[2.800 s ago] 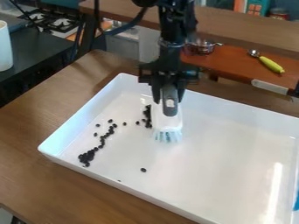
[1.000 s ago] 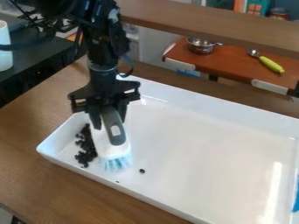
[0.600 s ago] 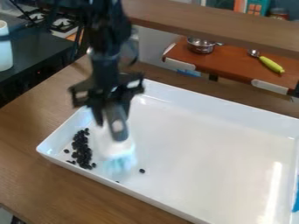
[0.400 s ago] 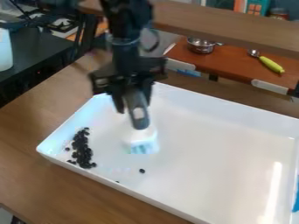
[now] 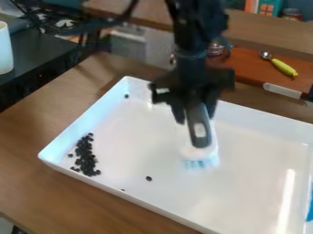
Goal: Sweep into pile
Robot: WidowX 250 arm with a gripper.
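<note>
Brush [image 5: 199,132] — farther from dark pile [image 5: 86,157]

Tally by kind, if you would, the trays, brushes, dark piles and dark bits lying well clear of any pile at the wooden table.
White tray: 1
Brush: 1
Dark pile: 1
Stray bits: 2
Total: 5
Uncounted: a speck, too small to tell.

brush [image 5: 198,140] now well apart from the dark pile [image 5: 85,157]
</note>
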